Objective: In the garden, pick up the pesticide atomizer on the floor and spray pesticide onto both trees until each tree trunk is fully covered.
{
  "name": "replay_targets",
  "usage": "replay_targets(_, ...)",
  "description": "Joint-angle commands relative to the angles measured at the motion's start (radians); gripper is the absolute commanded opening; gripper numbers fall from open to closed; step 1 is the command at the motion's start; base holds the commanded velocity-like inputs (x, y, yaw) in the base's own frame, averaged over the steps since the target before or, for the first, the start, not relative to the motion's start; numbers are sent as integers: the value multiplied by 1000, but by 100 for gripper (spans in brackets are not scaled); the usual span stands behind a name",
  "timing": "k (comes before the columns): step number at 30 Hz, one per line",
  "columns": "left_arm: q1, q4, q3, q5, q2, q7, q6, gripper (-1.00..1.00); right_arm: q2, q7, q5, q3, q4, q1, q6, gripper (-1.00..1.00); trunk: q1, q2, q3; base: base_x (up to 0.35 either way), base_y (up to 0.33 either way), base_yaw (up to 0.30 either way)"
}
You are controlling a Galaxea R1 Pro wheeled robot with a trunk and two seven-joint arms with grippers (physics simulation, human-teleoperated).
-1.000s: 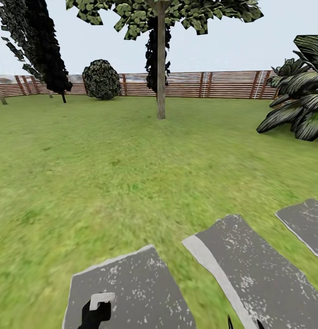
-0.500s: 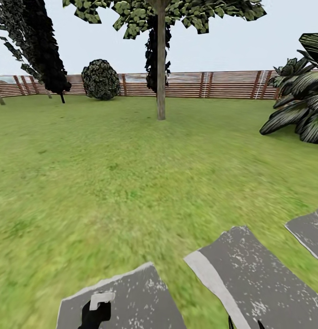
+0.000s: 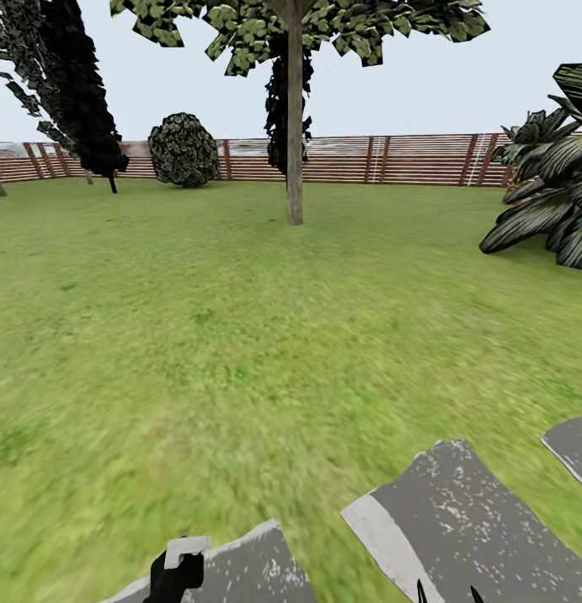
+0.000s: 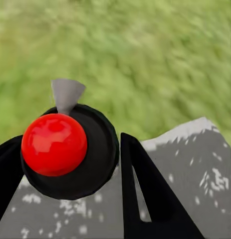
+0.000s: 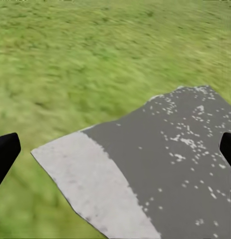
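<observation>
While we face the lawn (image 3: 240,335), our left gripper (image 4: 65,164) has its fingers (image 4: 145,199) clenched on the atomizer (image 4: 70,149), red cap (image 4: 54,144) toward the wrist camera, over a paving slab (image 4: 195,169). Head view puts the atomizer (image 3: 183,563) at bottom left. Right gripper (image 5: 115,149) fingers (image 5: 5,152) are spread wide, nothing between them, above another slab (image 5: 160,164). One tree (image 3: 295,109) stands dead ahead, well apart from us, its trunk (image 3: 295,167) just before the fence (image 3: 408,157). Bush (image 3: 184,149) sits left of it.
</observation>
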Motion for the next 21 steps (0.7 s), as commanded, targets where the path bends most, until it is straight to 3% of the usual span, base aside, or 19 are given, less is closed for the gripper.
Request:
replay_targets(1,0,0,0,0,0,1,0,-100,0,0,0,0,0,0,0,100,0,0,0,339,0,0)
replay_targets(21,0,0,0,0,1,1,2,-100,0,0,2,1,1,0,0,100,0,0,0,339,0,0)
